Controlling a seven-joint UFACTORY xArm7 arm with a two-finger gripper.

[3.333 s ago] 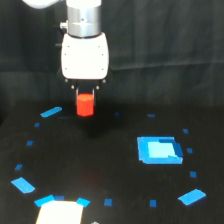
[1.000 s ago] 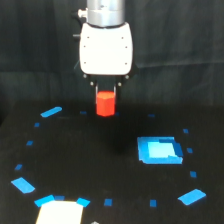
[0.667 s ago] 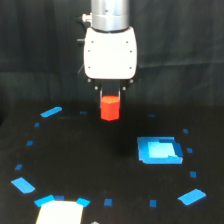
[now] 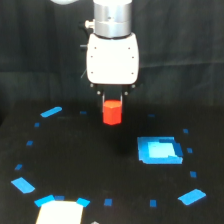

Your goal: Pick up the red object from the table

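The red object (image 4: pixel 112 111) is a small orange-red faceted block. It hangs under the white gripper head, held between the two dark fingers, clear of the black table (image 4: pixel 90 165). My gripper (image 4: pixel 112 100) is shut on its top part. The block's lower half shows below the fingers. The arm stands upright above it, near the middle of the exterior view.
A bright blue square patch (image 4: pixel 159 150) lies on the table toward the exterior view's right. Small blue tape marks ring the surface. A pale card (image 4: pixel 59 212) sits at the front edge. A black curtain (image 4: pixel 35 50) hangs behind.
The gripper has carried the red block toward the exterior view's right, from left of centre to the middle, still holding it off the table.
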